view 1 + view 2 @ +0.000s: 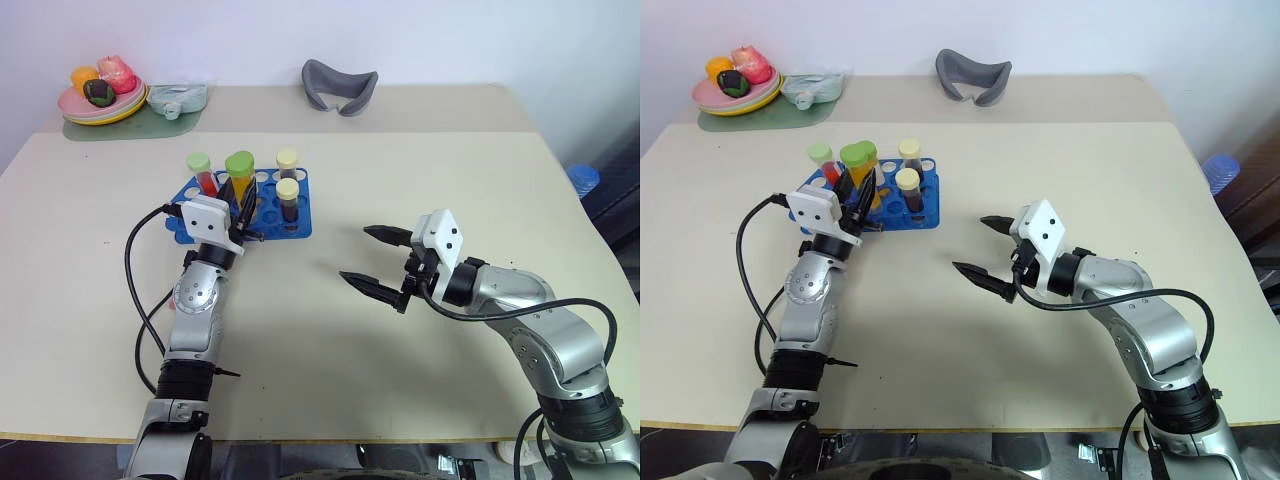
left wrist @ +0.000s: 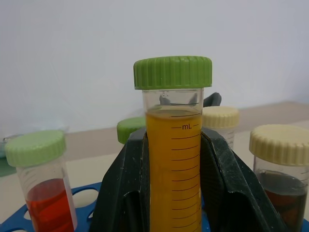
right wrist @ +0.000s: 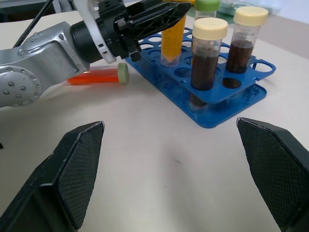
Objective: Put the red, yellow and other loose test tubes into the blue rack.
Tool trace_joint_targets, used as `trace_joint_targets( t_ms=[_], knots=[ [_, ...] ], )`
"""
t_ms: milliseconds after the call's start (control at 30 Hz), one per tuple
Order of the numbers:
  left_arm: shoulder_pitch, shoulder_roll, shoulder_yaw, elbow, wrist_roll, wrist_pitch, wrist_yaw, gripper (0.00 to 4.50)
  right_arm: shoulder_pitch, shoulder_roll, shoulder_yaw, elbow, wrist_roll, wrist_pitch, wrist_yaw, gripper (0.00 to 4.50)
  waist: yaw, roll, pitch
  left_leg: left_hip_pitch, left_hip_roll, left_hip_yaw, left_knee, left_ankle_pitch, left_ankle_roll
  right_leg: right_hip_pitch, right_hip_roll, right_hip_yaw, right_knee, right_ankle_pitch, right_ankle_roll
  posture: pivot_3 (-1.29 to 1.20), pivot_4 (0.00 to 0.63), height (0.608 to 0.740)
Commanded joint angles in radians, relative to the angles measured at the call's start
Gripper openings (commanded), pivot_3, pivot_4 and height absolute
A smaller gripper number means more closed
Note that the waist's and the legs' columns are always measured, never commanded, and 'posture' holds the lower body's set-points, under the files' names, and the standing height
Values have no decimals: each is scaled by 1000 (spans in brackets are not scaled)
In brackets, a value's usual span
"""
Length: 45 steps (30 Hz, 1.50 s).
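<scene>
My left gripper [image 1: 240, 203] is shut on a yellow test tube [image 2: 174, 169] with a green cap, held upright at the blue rack [image 1: 300, 226]. A red test tube [image 1: 205, 178] with a pale green cap stands in the rack beside it. Two dark tubes [image 1: 288, 200] with cream caps stand in the rack's right half. In the right wrist view another red tube [image 3: 96, 76] lies on the table by the rack's corner, under my left arm. Over the table to the right of the rack, my right gripper [image 1: 354, 252] hangs open, nothing between its fingers.
A plate of toy food [image 1: 100, 103] on a green mat and a pale blue object [image 1: 178, 98] sit at the far left. A grey curved object [image 1: 340, 86] lies at the back centre. A black cable [image 1: 135, 290] loops beside my left arm.
</scene>
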Motion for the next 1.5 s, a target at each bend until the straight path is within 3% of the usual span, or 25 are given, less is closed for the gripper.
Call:
trace_joint_targets(
  t_ms=[33,833,1100,1300,1500],
  knots=[
    [-16,-1,9,-22,13,-7,13,893,-15,-4,-8,-55,18,-3,1,4500,0,0,0,0,0,0,0,0,0,0,0,0,0,0,0,0,150,740],
    [12,14,22,19,34,-43,21,893,-18,-2,-3,-59,20,4,5,4500,-1,0,0,0,0,0,0,0,0,0,0,0,0,0,0,0,150,740],
    [17,18,41,-18,18,-36,33,4479,-16,-3,-7,-63,19,6,3,4500,0,0,0,0,0,0,0,0,0,0,0,0,0,0,0,0,150,740],
    [65,75,107,-216,-28,79,41,4479,-10,-15,-23,-58,22,2,12,4500,-2,0,0,0,0,0,0,0,0,0,0,0,0,0,0,0,150,740],
    [150,281,226,-533,-262,462,-51,4479,-6,-36,-39,-38,22,-11,36,4500,-3,0,0,0,1,0,-1,0,0,0,0,0,0,0,0,0,150,740]
  ],
)
